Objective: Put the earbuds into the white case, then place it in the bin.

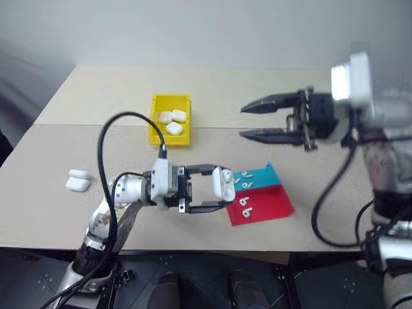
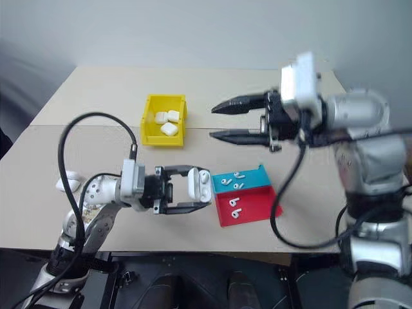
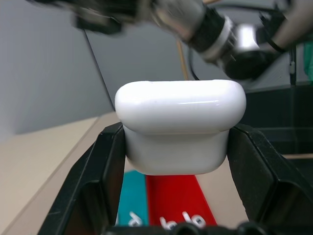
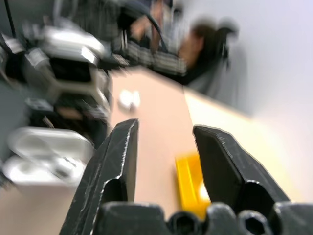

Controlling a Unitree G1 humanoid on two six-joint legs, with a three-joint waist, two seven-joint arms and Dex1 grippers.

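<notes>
My left gripper (image 1: 222, 190) is shut on a white case (image 1: 223, 183) well above the table's front, left of the trays; black fingers (image 3: 105, 171) clamp the case (image 3: 181, 122) on both sides. Its lid looks open in the right wrist view, case (image 4: 44, 152); what lies inside is too blurred to tell. Tiny white earbuds lie in the blue tray (image 1: 245, 174) and the red tray (image 1: 246, 205). My right gripper (image 1: 243, 121) hangs open and empty high above the trays, pointing left. The yellow bin (image 1: 156, 122) stands mid-table with three white cases (image 1: 172, 120) inside.
The blue tray (image 1: 269, 175) and red tray (image 1: 273, 205) sit side by side near the front edge. Two more white cases (image 1: 78, 180) lie on the table's left. A black cable (image 1: 103, 154) loops over my left arm.
</notes>
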